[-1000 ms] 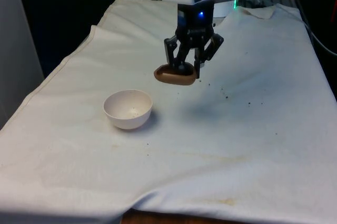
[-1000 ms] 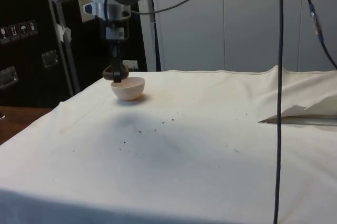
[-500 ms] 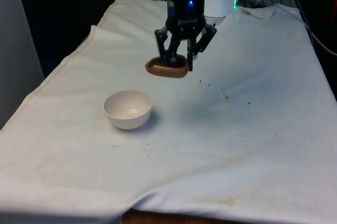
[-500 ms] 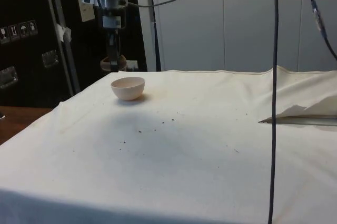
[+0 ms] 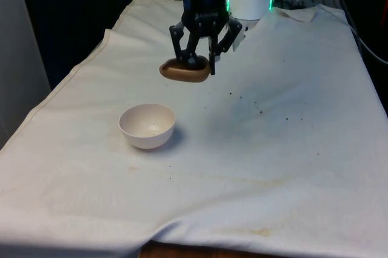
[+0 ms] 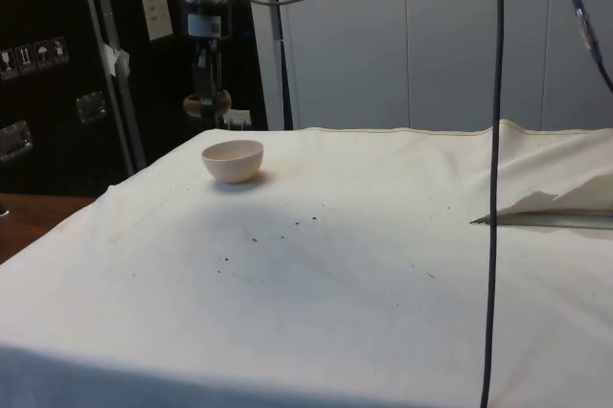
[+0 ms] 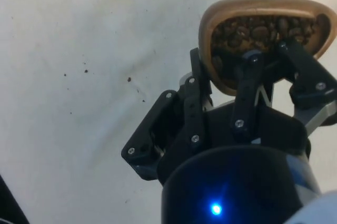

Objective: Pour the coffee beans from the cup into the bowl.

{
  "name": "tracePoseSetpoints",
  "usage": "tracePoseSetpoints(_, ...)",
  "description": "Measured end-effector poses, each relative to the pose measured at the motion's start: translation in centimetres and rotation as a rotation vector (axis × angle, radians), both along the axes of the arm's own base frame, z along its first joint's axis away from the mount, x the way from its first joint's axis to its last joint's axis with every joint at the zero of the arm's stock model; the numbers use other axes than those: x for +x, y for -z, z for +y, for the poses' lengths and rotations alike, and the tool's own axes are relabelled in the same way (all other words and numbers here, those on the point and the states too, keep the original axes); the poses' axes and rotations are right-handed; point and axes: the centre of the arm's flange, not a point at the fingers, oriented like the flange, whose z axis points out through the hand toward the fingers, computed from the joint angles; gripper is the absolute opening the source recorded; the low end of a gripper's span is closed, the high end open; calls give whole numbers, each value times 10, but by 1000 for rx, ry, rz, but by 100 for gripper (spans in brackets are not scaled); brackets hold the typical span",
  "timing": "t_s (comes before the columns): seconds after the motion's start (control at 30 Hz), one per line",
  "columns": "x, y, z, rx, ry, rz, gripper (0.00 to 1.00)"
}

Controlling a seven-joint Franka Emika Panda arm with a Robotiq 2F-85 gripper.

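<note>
Above cloth [image 5: 291, 149]: pincer-held [image 5: 196, 66] cup [image 5: 183, 71] (full)

The black two-finger claw [image 5: 200, 64] contrasts with the tan-brown oblong cup [image 5: 183, 71], whose inside is packed with dark brown, glossy coffee beans [image 7: 260, 29]. The small round bowl [image 5: 147, 125] is a pale cream-white, slightly pinkish in the side view [image 6: 233, 160], with a few faint specks on its inner surface. The white cloth over the bench [image 5: 273, 149] is off-white, dotted with tiny dark crumbs [image 5: 259, 110] and marked by faint yellowish-brown stains [image 5: 257, 231] near its front edge
</note>
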Motion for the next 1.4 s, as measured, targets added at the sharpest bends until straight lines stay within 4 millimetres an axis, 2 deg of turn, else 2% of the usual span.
tracePoseSetpoints(0.7, 9, -2, -37, 109, 39, -24, 3)
tracePoseSetpoints(1.4, 7, 3, -80, 208, 73, -31, 3)
